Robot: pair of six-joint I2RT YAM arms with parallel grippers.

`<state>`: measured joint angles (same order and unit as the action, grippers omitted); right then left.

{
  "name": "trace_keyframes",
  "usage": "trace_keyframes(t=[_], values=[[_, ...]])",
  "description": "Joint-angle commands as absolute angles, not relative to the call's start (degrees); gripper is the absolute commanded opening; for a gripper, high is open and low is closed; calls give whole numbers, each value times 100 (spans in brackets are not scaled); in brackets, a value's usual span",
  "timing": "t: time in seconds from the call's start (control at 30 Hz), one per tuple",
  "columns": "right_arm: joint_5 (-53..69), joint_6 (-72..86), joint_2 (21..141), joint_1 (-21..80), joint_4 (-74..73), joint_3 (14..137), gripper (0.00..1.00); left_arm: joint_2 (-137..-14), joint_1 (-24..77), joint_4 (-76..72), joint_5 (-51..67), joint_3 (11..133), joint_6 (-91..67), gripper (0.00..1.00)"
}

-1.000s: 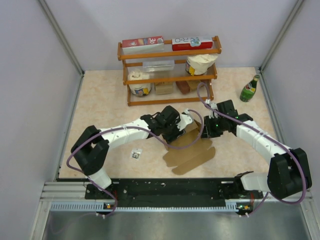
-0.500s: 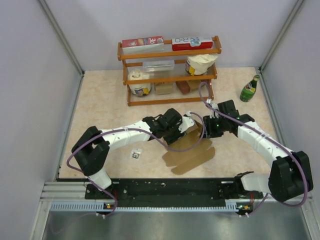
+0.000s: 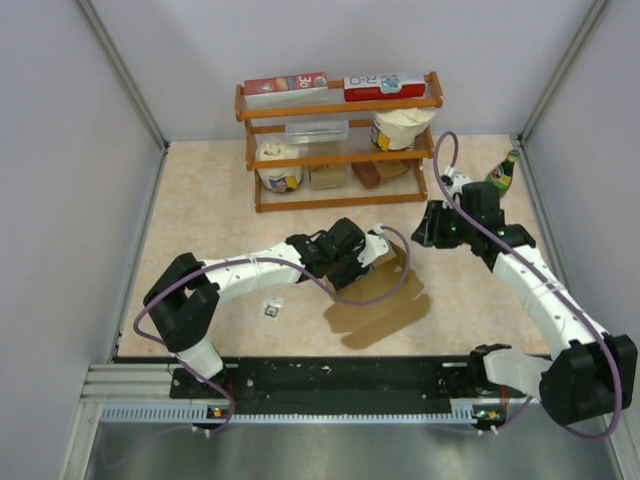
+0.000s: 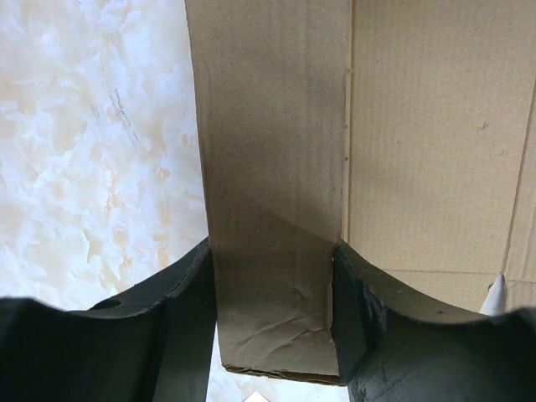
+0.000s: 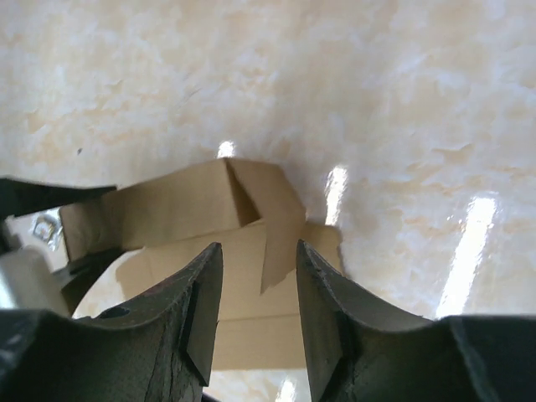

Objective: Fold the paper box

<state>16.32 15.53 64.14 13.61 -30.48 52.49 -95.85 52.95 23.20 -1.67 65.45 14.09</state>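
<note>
The paper box [image 3: 385, 300] is a brown cardboard sheet lying partly folded on the table, with one side wall raised at its far edge. My left gripper [image 3: 366, 254] is shut across a raised flap of it. In the left wrist view that flap [image 4: 272, 276] fills the gap between both fingers [image 4: 180, 318]. My right gripper [image 3: 424, 230] hangs apart from the box, above and to its right. Its jaws are open with nothing between them. The right wrist view looks past the right gripper [image 5: 260, 289] onto the box [image 5: 167, 209] and a loose upright flap [image 5: 280, 243].
A wooden shelf [image 3: 340, 105] with red-and-white cartons, tubs and jars stands at the back. A green bottle [image 3: 499, 178] is at the back right, close to my right arm. A small clear plastic packet lies on the table left of the box.
My right gripper has opened, let go of the box and drawn back up and to the right. The left gripper has kept its hold on the flap.
</note>
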Motion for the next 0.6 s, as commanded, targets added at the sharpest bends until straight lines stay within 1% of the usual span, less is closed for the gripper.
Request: trace_keyframes(t=[0.0, 0.13, 0.27, 0.37, 0.57], values=[[1257, 1617, 7187, 1266, -2312, 5493, 41, -9598, 5317, 2514, -308, 6460, 1468, 46], [1230, 1408, 7935, 1266, -2118, 5633, 41, -9598, 5326, 2522, -308, 6486, 1450, 46], [1598, 1135, 8270, 1274, -2179, 5555, 47, -9598, 5326, 2540, -299, 6513, 1433, 46], [1985, 1055, 8367, 1292, -2215, 5397, 50, -9615, 5326, 2540, -299, 6530, 1424, 46], [2101, 1116, 8130, 1354, -2241, 5010, 50, -9721, 5326, 2575, -237, 6644, 1406, 46]])
